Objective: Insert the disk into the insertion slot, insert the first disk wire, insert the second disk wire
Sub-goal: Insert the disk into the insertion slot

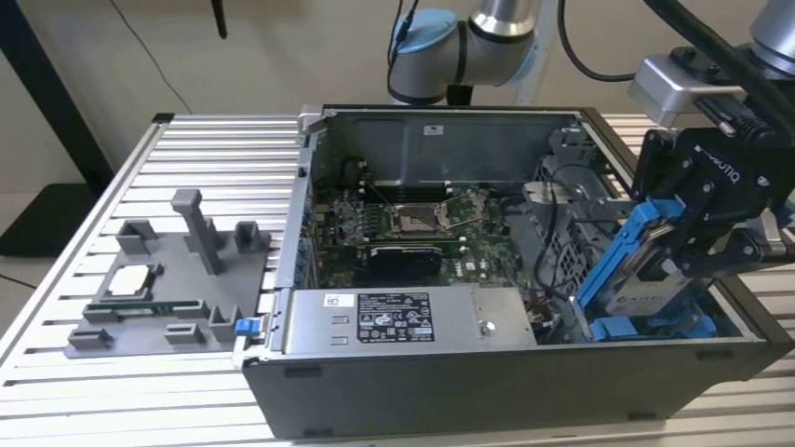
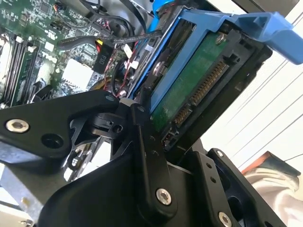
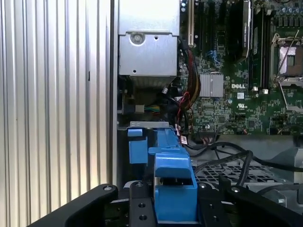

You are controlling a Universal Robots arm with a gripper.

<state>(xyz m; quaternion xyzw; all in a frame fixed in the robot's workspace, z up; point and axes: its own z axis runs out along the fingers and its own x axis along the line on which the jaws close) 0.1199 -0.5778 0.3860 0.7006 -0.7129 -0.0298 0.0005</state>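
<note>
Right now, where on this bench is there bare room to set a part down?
Bare table lies between the fixture and the far edge, and along the near edge at the exterior view's left of the case. Crowded: the case's corner at that view's right, where the pincer grips the disk among cables.

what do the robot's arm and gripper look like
The arm has silver-grey tubular joints with pale blue caps, and black cables loop beside it. A silver bracket sits above the gripper, which is matte black with white lettering. In the second wrist view its links are flat black bars with silver screws.
</note>
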